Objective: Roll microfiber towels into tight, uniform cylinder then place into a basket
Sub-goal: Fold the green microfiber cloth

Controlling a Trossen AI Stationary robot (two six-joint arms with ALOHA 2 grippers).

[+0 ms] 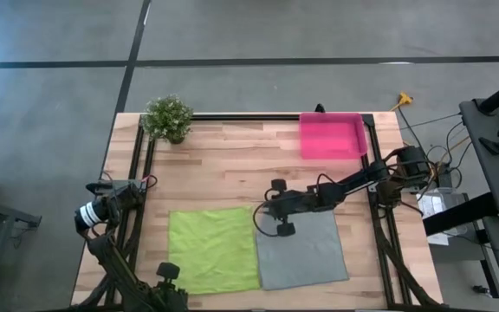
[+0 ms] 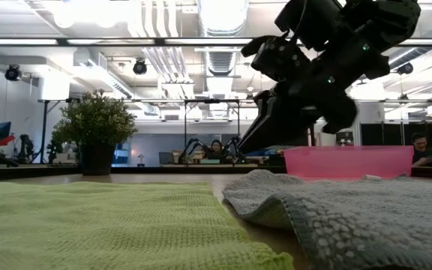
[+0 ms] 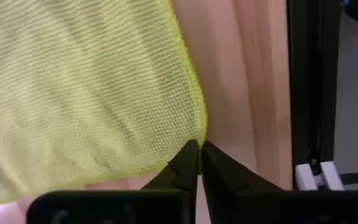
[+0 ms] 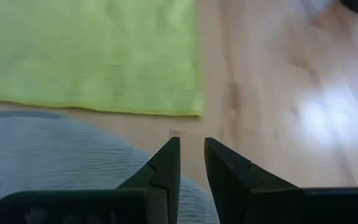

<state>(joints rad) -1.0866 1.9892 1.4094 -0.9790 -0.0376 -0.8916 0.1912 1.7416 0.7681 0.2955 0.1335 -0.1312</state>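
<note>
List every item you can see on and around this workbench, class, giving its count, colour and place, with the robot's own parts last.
Lime green microfibre towel: one, flat, near-left of the table.
Grey microfibre towel: one, beside the green one, far corner rumpled.
Bright pink rectangular plastic basket: one, far-right corner.
Small green potted plant: one, far-left corner.
Light wooden table: one.
Left gripper: dark, shut, at the green towel's corner.
Right gripper: dark, slightly parted, over the grey towel's far corner.
</note>
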